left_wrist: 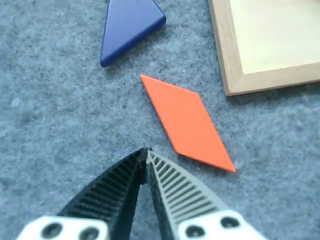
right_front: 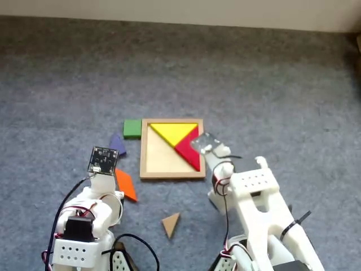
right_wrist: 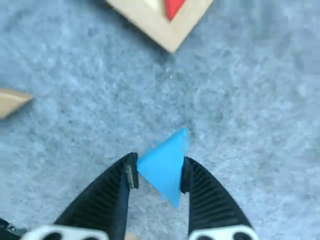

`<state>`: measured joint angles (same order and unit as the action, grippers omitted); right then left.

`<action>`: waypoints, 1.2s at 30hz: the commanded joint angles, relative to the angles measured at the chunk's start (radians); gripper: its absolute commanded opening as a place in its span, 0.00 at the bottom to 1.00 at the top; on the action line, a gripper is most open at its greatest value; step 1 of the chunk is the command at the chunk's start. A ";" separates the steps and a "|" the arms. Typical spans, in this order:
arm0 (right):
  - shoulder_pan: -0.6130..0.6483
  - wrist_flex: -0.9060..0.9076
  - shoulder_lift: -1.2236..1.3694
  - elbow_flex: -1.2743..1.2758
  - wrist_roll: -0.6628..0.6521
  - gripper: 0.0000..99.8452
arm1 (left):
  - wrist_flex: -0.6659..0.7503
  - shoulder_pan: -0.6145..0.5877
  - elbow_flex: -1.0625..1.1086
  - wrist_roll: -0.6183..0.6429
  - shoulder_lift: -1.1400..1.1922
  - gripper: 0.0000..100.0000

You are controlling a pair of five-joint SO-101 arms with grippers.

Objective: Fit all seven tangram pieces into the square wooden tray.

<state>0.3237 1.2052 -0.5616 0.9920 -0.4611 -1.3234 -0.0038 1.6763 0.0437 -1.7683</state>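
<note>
Hidden: the left arm's camera board (right_front: 103, 160) covers part of the dark blue triangle (right_front: 118, 144). The right arm's wrist overlaps the tray (right_front: 144, 169) at its 3 o'clock rim and a corner of the red triangle (right_front: 189, 151).
Surface: grey-blue felt (right_front: 271, 84), with a pale strip (right_front: 225, 11) along the far edge at 12 o'clock.
Left arm: the left gripper (left_wrist: 146, 154) has its fingers pressed together on nothing, just beside the orange parallelogram (left_wrist: 187, 122).
Right arm: stretched from 5 o'clock toward the tray; the right gripper (right_wrist: 158, 161) is clamped on the light blue triangle (right_wrist: 167, 150), above felt.
Tray: the yellow triangle (right_front: 171, 132) and the red triangle lie inside, touching.
Loose pieces, around the tray: green square (right_front: 132, 128) at 10 o'clock, dark blue triangle at 9, orange parallelogram at 8, tan triangle (right_front: 170, 224) at 6.
</note>
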 commanded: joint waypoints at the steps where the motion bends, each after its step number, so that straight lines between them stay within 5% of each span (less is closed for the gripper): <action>1: -0.001 0.035 -0.012 -0.157 0.110 0.03 | -0.003 0.016 0.019 -0.006 -0.048 0.00; 18: 0.226 -0.107 0.099 -0.291 0.801 0.08 | -0.003 0.016 0.019 -0.006 -0.048 0.00; 36: 0.297 -0.111 0.608 -0.699 0.913 0.01 | -0.003 0.016 0.019 -0.006 -0.048 0.00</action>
<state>0.5984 1.1193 0.0491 0.3690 0.4350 -1.3234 -0.0038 1.6763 0.0437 -1.7683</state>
